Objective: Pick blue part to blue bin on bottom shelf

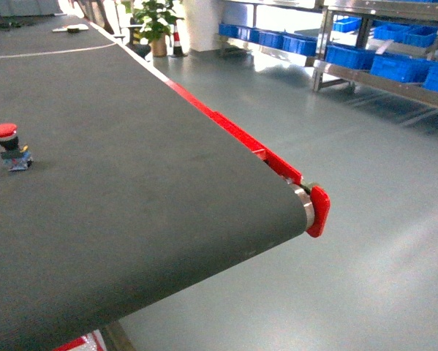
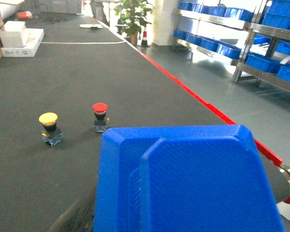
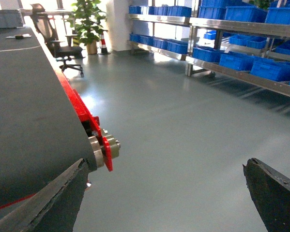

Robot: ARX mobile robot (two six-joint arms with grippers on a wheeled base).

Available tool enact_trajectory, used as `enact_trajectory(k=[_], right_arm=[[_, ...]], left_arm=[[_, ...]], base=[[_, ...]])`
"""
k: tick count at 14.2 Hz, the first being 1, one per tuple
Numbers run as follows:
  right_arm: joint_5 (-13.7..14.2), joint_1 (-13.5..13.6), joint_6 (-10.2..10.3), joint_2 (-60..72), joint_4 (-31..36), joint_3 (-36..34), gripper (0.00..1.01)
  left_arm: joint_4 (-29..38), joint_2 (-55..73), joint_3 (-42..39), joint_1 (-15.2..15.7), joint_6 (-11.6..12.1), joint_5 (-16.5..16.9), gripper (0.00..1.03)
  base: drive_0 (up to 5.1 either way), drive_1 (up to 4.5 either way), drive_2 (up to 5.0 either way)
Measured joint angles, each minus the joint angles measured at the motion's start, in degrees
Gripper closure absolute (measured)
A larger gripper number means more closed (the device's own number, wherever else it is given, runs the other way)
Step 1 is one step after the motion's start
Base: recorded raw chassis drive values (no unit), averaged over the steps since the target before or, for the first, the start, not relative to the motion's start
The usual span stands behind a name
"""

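The blue part (image 2: 188, 179), a big bright-blue plastic piece, fills the lower half of the left wrist view, raised above the dark belt. My left gripper (image 2: 178, 222) is shut on it and mostly hidden behind it; one dark finger (image 2: 74, 217) shows at its left. My right gripper (image 3: 166, 193) is open with nothing between its fingers, hanging over the grey floor past the belt's end. Far right, a low steel shelf (image 1: 379, 84) carries several blue bins (image 1: 398, 67); I cannot tell which one is the task's. Neither gripper shows in the head view.
A red push button (image 1: 10, 146) stands on the dark conveyor belt (image 1: 131, 190); the left wrist view also shows a yellow button (image 2: 50, 128). The belt's red side rail (image 1: 233, 135) ends at a roller (image 1: 310, 208). Steel racks (image 3: 241, 48), a chair (image 3: 57, 41) and a plant (image 1: 156, 22) stand beyond.
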Motion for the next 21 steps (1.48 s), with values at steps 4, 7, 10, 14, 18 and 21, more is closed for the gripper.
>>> enact_trajectory(k=[4,7,10,14,18,21], right_arm=[[0.0,0.0,0.0,0.0,0.0,0.0,0.03],[0.0,0.0,0.0,0.0,0.0,0.0,0.03],[0.0,0.0,0.0,0.0,0.0,0.0,0.03],[0.0,0.0,0.0,0.0,0.0,0.0,0.03],[0.0,0.0,0.0,0.0,0.0,0.0,0.03],[0.0,0.0,0.0,0.0,0.0,0.0,0.03]], left_arm=[[0.0,0.0,0.0,0.0,0.0,0.0,0.59],[0.0,0.0,0.0,0.0,0.0,0.0,0.59],[0.0,0.0,0.0,0.0,0.0,0.0,0.59],[0.0,0.0,0.0,0.0,0.0,0.0,0.59],[0.0,0.0,0.0,0.0,0.0,0.0,0.59],[0.0,0.0,0.0,0.0,0.0,0.0,0.59]], base=[[-1.7,-1.75,-1.7],[-1.6,-1.62,-1.6],[-1.6,-1.59,-1.6],[-1.6,-1.55,-1.6],[-1.7,-1.66,-1.7],[-1.6,-1.55,-1.6]])
